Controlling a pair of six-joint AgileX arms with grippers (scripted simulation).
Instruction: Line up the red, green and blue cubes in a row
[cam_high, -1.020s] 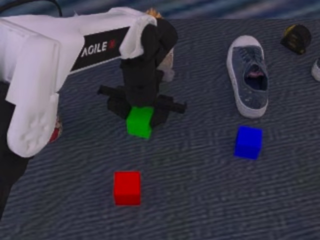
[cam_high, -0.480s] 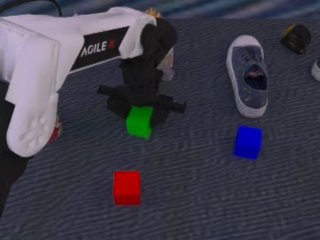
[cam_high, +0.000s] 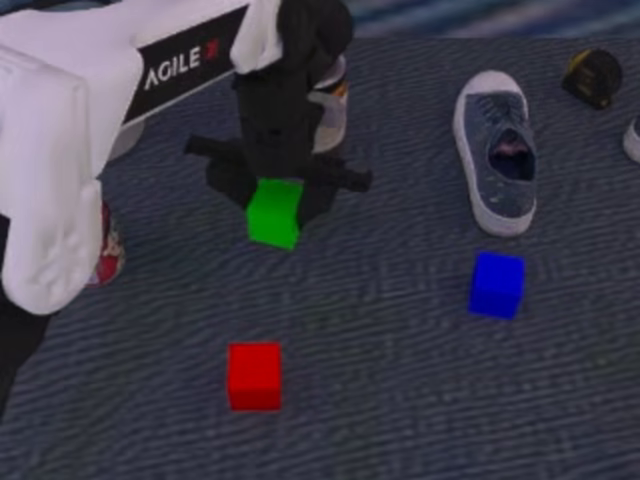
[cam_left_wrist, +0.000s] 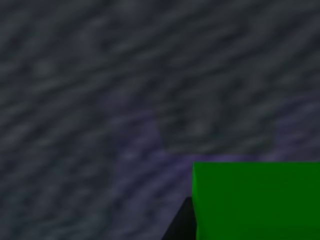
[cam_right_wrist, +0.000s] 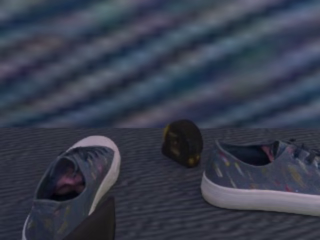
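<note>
Here my left gripper (cam_high: 277, 200) was clamped on the green cube (cam_high: 274, 213); an off-centre hold risked dropping it short of the red cube (cam_high: 254, 375) and blue cube (cam_high: 497, 285).

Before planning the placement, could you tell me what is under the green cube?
The green cube is in the left gripper; beneath it the left wrist view shows bare table. Directly below is covered.
</note>
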